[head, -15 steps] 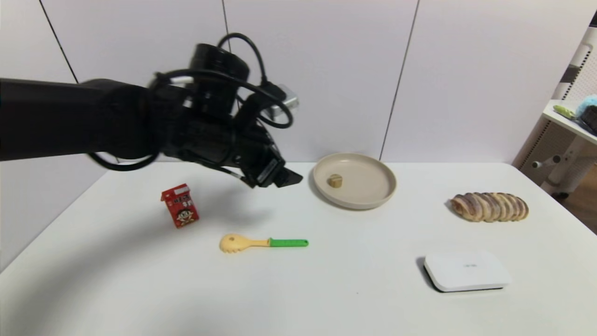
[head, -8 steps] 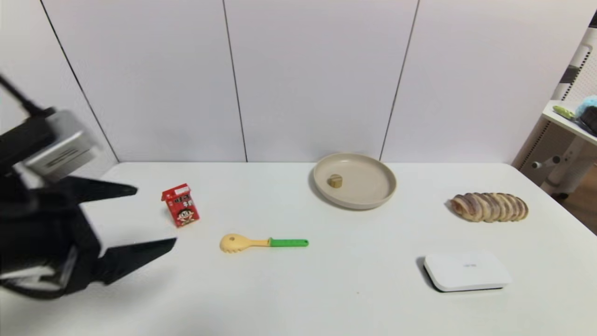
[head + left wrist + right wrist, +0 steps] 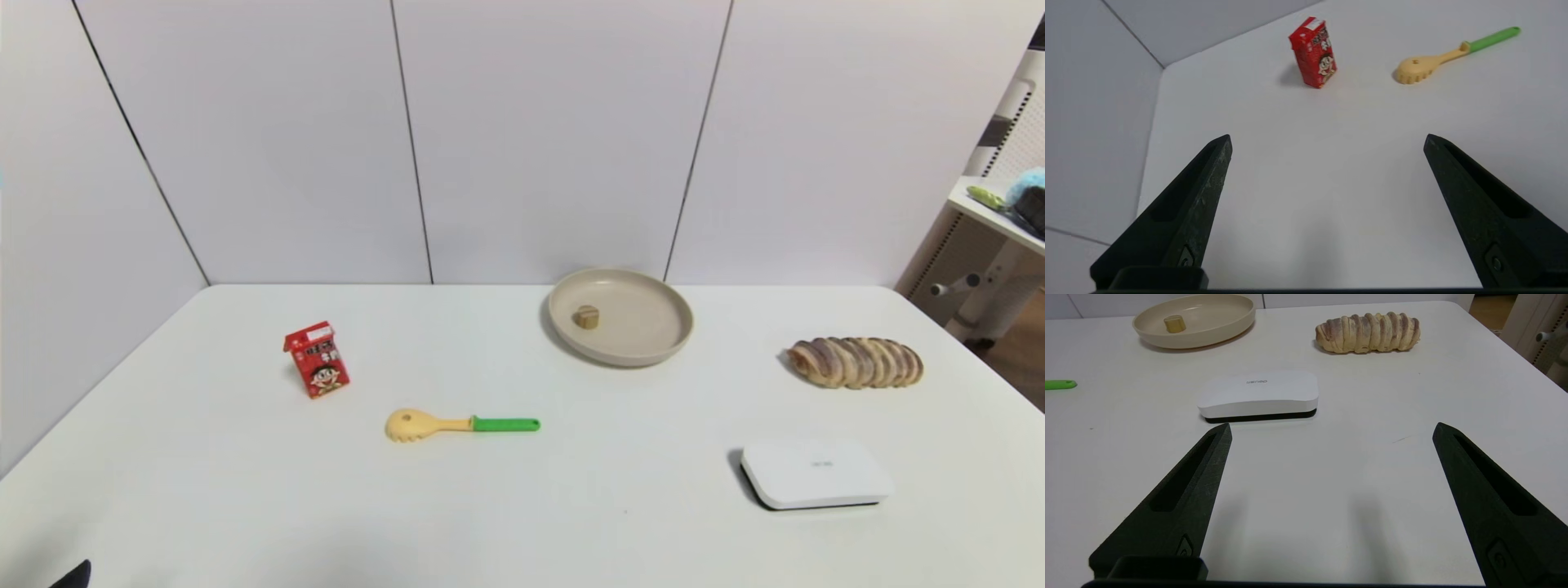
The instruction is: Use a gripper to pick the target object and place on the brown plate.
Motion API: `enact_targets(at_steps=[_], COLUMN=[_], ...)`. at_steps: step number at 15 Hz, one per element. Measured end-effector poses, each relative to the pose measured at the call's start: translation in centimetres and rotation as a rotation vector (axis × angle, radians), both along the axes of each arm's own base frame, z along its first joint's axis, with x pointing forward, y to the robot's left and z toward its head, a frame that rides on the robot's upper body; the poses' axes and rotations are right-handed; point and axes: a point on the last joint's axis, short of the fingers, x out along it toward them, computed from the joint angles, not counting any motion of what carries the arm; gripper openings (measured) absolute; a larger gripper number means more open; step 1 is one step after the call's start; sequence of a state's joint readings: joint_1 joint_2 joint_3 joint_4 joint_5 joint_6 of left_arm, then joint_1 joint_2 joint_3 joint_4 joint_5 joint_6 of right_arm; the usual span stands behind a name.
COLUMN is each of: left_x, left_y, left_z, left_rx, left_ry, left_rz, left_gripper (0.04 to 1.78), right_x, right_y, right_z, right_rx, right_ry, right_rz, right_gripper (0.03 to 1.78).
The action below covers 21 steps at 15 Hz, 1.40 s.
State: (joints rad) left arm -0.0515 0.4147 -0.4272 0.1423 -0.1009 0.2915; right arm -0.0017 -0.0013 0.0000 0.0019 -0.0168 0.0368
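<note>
A small tan round chunk sits inside the plate near the tabletop's far edge. The left end effector hovers spread and empty over the near left corner; the right end effector, also spread, hovers over the near right corner.

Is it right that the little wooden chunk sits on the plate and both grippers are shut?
Not quite. The wooden chunk does sit on the plate, but both wrist views show the left gripper and right gripper open, holding nothing.
</note>
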Motion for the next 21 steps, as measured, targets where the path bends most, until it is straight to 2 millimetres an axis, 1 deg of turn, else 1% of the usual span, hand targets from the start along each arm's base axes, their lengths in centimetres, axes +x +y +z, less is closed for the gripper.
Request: enact_targets(at_steps=[1, 6, 8, 9, 12, 14, 17, 21], left_x=[-0.5, -2.5, -2.5, -2.4, -2.3, -2.4, -2.4, -2.4], left_y=[0.0, 0.1, 0.2, 0.2, 0.2, 0.1, 0.1, 0.1], left_z=[-0.7, -6.3, -8.8, -9.5, -10.3, -10.5, -11.0, -11.0], left_rx=[0.001, 0.006, 0.008, 0.003, -0.007, -0.031, -0.053, -0.101], left_ry=[-0.039, -0.122, -0.137, -0.161, -0.177, -0.174, -0.128, -0.12], left_rz=[0.022, 0.085, 0.134, 0.146, 0.143, 0.094, 0.081, 0.092], left_gripper=[1.69, 1.69, 1.69, 1.69, 1.69, 1.69, 1.69, 1.69], right_x=[0.0, 0.0, 0.0, 0.0, 0.0, 0.0, 0.0, 0.0], right_y=[0.0, 0.0, 0.0, 0.0, 0.0, 0.0, 0.0, 0.0], right_z=[0.0, 0.0, 0.0, 0.0, 0.0, 0.0, 0.0, 0.0], right_rx=[0.0, 0.0, 0.0, 0.0, 0.0, 0.0, 0.0, 0.0], right_ry=[0.0, 0.0, 0.0, 0.0, 0.0, 0.0, 0.0, -0.001], right_rz=[0.0, 0.0, 0.0, 0.0, 0.0, 0.0, 0.0, 0.0], right_gripper=[1.7, 1.7, 1.7, 1.7, 1.7, 1.7, 1.7, 1.7])
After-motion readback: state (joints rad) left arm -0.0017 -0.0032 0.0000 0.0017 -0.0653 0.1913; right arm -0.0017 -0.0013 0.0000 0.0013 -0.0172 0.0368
